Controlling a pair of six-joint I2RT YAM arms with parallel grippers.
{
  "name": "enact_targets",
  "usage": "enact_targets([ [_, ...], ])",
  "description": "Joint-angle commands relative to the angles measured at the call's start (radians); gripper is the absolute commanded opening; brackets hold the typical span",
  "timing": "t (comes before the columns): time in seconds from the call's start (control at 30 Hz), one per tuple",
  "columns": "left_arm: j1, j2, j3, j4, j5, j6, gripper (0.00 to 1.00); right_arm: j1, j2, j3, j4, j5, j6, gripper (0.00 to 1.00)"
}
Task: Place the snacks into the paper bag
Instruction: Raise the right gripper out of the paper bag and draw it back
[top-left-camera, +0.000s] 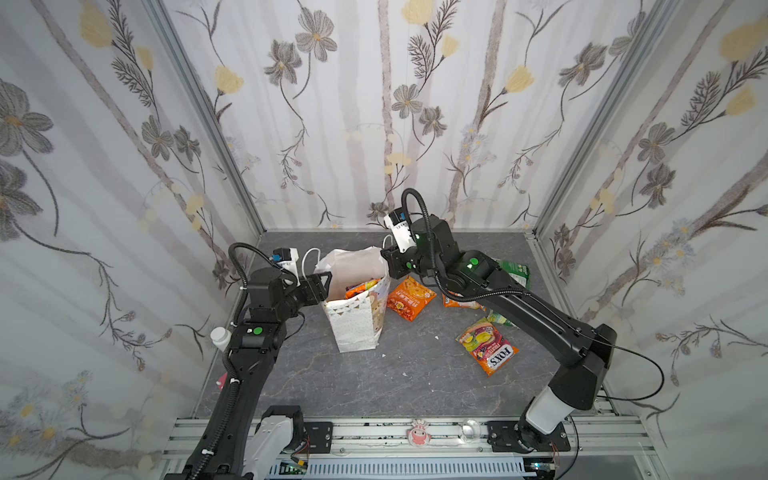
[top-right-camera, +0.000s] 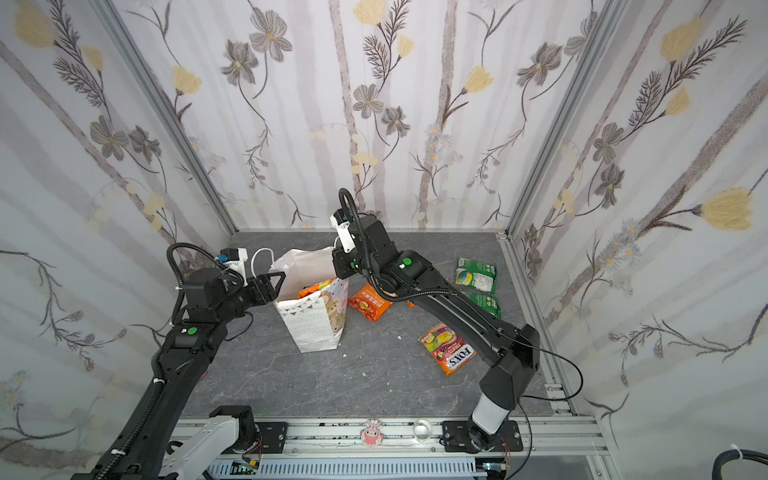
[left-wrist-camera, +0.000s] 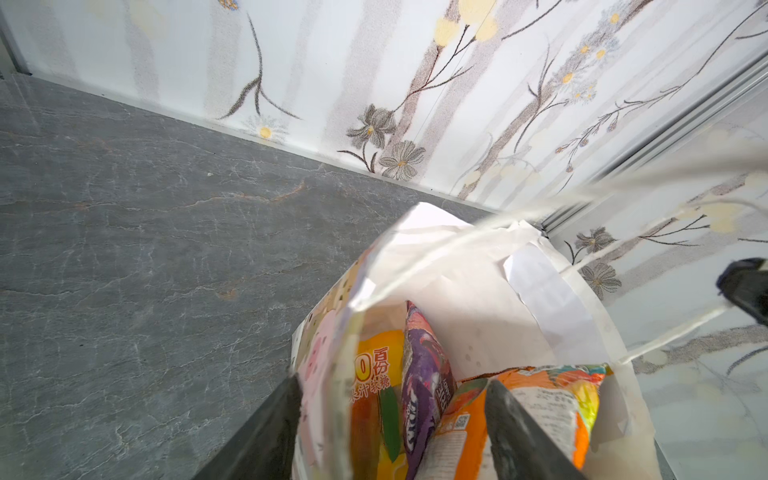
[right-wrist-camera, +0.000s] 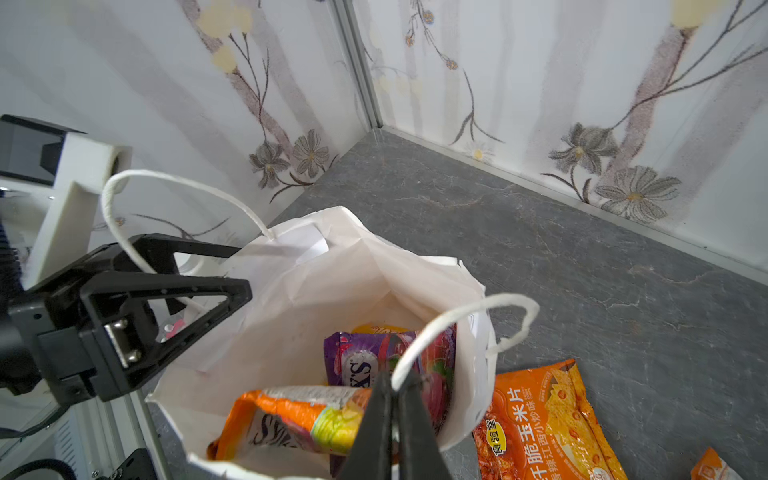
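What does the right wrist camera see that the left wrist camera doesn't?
Only the right wrist view shows the orange packet lying on the table beside the paper bag, and the right gripper, shut. Only the left wrist view shows the bag's cartoon print. Both show the bag open, the left gripper at its rim and the purple packet inside.

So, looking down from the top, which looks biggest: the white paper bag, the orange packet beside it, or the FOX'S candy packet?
In a top view:
1. Tall white paper bag.
2. Multicoloured FOX'S candy packet.
3. Orange glossy packet, only slightly smaller; it lies farther away, so unsure.
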Motion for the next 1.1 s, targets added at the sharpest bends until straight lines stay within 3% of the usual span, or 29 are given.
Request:
enact_targets([
  [0.0, 0.002, -0.005, 0.003, 0.008, -0.038, 0.012, 0.7, 0.044, 0.023, 0.104, 0.001, -0.073, -0.049, 0.0],
  [0.13, 0.001, -0.004, 0.005, -0.007, -0.064, 0.017, 0.7, 0.059, 0.019, 0.096, 0.006, -0.087, -0.047, 0.0],
  [0.43, 0.001, -0.004, 0.007, -0.002, -0.06, 0.013, 0.7, -0.001, -0.167, -0.211, 0.051, -0.012, 0.027, 0.0],
  [0.73, 0.001, -0.013, -0.002, 0.018, -0.023, 0.008, 0.7, -0.01, -0.189, -0.237, 0.053, -0.048, 0.025, 0.01],
  [0.93, 0.0, -0.017, -0.005, 0.026, -0.014, 0.007, 0.7, -0.008, -0.198, -0.249, 0.049, -0.039, 0.025, 0.18],
  [1.03, 0.001, -0.016, -0.007, 0.026, -0.014, 0.007, 0.7, -0.01, -0.219, -0.266, 0.054, -0.038, 0.025, 0.38],
  [1.07, 0.0, -0.016, -0.007, 0.025, -0.015, 0.008, 0.7, -0.009, -0.226, -0.273, 0.054, -0.036, 0.026, 0.4],
])
